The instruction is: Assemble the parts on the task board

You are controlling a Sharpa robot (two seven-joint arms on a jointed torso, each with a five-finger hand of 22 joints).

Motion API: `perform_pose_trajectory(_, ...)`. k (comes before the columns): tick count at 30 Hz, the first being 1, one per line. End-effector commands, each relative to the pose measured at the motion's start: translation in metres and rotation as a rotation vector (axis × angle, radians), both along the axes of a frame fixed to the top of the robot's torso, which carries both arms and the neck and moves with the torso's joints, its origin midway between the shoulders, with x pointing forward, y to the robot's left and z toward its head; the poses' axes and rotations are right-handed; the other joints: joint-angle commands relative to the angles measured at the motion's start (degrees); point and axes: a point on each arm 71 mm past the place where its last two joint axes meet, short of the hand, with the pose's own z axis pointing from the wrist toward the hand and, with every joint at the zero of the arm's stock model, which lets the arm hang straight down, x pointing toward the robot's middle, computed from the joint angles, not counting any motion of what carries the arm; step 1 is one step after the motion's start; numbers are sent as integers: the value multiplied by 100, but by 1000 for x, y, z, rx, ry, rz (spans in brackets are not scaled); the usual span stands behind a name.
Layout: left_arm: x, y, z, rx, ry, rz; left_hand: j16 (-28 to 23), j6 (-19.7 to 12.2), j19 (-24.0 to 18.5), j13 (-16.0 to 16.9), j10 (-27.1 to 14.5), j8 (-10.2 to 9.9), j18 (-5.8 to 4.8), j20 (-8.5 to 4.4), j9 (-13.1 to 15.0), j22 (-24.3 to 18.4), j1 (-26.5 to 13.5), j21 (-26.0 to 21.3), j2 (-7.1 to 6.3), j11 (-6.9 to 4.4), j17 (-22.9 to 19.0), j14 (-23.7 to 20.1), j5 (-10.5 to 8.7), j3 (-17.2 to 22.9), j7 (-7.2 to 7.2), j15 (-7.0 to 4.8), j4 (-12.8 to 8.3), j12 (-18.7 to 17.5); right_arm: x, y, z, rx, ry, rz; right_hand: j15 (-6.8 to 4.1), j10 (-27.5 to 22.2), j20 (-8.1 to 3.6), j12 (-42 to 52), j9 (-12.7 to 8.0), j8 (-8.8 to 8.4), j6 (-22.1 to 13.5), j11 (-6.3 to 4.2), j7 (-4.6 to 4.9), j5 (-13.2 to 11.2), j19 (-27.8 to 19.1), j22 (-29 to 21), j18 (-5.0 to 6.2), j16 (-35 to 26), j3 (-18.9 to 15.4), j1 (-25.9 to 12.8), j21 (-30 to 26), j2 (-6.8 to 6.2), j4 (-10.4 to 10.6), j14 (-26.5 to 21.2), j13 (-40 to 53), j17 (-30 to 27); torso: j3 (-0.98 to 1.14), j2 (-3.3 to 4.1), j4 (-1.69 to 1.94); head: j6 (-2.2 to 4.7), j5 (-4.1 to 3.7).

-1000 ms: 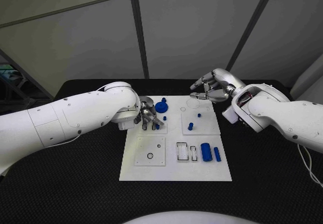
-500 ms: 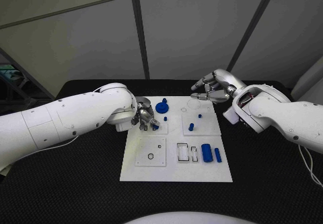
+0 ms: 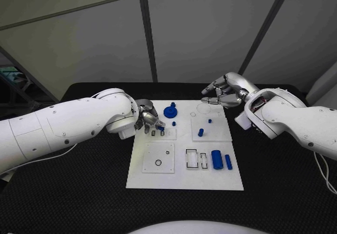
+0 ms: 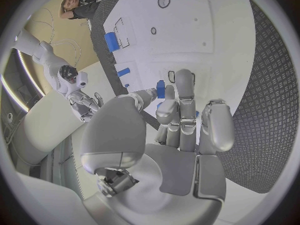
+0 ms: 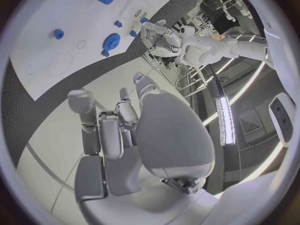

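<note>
The white task board (image 3: 184, 181) lies mid-table. On its far left part stand a blue gear (image 3: 169, 111) and two small blue pegs (image 3: 173, 124) (image 3: 162, 130). My left hand (image 3: 148, 120) hovers at the board's far left edge with loosely bent fingers and holds another small blue peg. In the left wrist view this peg (image 4: 160, 89) is held between the thumb and a fingertip (image 4: 184, 80). My right hand (image 3: 223, 95) hangs over the board's far right corner, fingers apart and empty, as the right wrist view shows (image 5: 119, 130).
Two more small blue pieces (image 3: 201, 131) (image 3: 209, 120) sit on the far right plate. A thick blue cylinder (image 3: 217, 159) and a thinner one (image 3: 227, 161) lie near the right edge, beside rectangular slots (image 3: 191, 158). Black table (image 3: 77, 195) surrounds the board.
My left hand has drawn back slightly to the left, holding the peg. The right hand has barely moved.
</note>
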Motion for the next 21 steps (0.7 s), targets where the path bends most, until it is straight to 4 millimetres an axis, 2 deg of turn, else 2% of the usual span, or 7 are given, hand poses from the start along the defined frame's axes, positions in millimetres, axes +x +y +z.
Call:
perform_pose_trajectory(1, 0, -1, 2, -29, -29, 25, -21, 7, 54, 17, 64, 39, 82, 7, 19, 15, -71, 41, 7, -5, 8, 22, 41, 950, -46, -16, -900, -3, 0, 1, 0, -10, 2, 3, -36, -2, -14, -26, -10, 37, 24, -47, -21, 40, -11, -12, 85, -18, -25, -50, -16, 9, 4, 362, -10, 477, -1, 5, -5, -4, 21)
perform_pose_trajectory(8, -2, -3, -2, 11, -41, 9, -23, 13, 77, 48, 91, 64, 73, 4, 43, 59, -111, 65, -10, -9, 11, 23, 48, 1005, -50, -19, -940, 23, 1, 2, 0, -16, 0, 5, -36, -3, -14, -27, -10, 37, 24, -47, -21, 42, -13, -17, 86, -22, -26, -53, -19, 8, 6, 361, -11, 471, 1, 12, -19, -19, 44)
perform_pose_trajectory(21, -4, -9, -12, 77, -50, -21, -26, 18, 96, 77, 120, 107, 67, 0, 81, 92, -177, 83, -38, -15, 14, 26, 60, 1089, -57, -22, -995, 49, 0, 3, 0, -21, -4, 11, -36, -6, -14, -31, -11, 40, 24, -47, -22, 45, -20, -31, 88, -26, -31, -61, -30, 7, 12, 360, -17, 467, 2, 10, -17, -47, 63)
